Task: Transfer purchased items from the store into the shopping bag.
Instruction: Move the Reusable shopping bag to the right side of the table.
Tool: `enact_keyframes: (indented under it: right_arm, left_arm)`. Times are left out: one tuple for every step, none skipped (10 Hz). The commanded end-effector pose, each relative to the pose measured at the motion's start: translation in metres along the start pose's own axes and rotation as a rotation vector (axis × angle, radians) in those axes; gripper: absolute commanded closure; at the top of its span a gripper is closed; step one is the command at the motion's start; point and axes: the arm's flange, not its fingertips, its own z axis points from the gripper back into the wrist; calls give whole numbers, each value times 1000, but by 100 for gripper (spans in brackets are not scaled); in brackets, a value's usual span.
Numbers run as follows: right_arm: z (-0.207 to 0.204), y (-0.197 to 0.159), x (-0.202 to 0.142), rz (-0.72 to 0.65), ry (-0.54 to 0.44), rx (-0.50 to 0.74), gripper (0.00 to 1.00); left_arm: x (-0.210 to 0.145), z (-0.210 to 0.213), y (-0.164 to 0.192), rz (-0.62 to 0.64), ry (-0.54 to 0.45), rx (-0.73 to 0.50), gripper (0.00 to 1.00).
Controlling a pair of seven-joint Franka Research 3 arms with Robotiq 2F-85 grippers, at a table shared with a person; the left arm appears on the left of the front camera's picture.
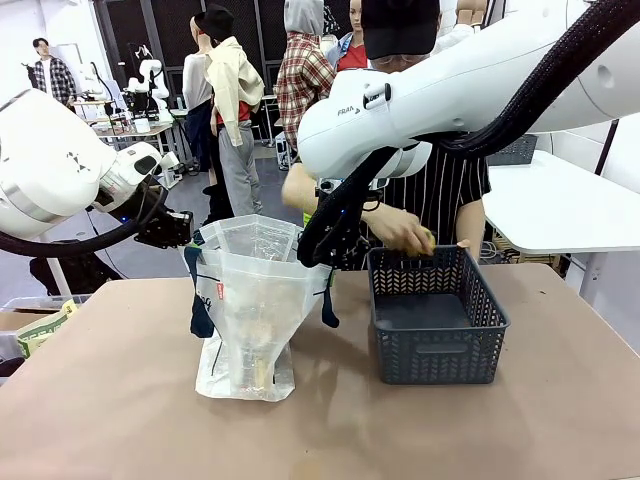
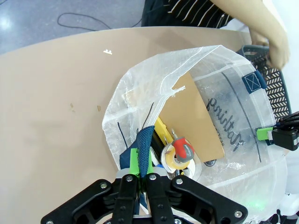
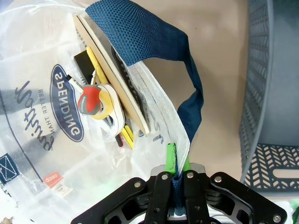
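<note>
The shopping bag (image 1: 250, 300), translucent white with navy straps, stands open on the table between my arms. My left gripper (image 1: 190, 232) is shut on its left strap (image 2: 144, 140). My right gripper (image 1: 312, 255) is shut on the right strap (image 3: 140, 32). Together they hold the mouth wide. Inside lie purchased items: a brown card sheet (image 2: 194, 116), a yellow pack (image 2: 161, 130) and a round roll with a red part (image 2: 180, 151). The store, a dark grey mesh basket (image 1: 435, 315), stands right of the bag. A person's hand (image 1: 405, 232) holds a small yellow item (image 1: 428, 240) at its far rim.
The tan table (image 1: 120, 400) carries the bag and basket. A clear box with printed packs (image 1: 35, 330) sits off the left edge. A white table (image 1: 560, 205) stands at the back right. The person stands close behind the basket.
</note>
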Motion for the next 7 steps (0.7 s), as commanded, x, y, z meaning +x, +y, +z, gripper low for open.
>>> enact_keyframes:
  right_arm:
    - [1, -1, -1, -5, 0, 3, 100]
    - [1, -1, -1, -5, 0, 3, 100]
    - [1, -1, -1, -5, 0, 3, 100]
    - [1, -1, -1, -5, 0, 3, 100]
    - [1, -1, -1, -5, 0, 3, 100]
    - [1, -1, -1, -5, 0, 3, 100]
    - [1, -1, -1, -5, 0, 3, 100]
  left_arm:
    - [-4, 3, 2, 2, -15, 8, 100]
    - [-4, 3, 2, 2, -15, 8, 100]
    - [-4, 3, 2, 2, -15, 8, 100]
    - [-4, 3, 2, 2, -15, 8, 100]
    - [-4, 3, 2, 2, -15, 8, 100]
    - [-4, 3, 2, 2, -15, 8, 100]
    - [-4, 3, 2, 2, -15, 8, 100]
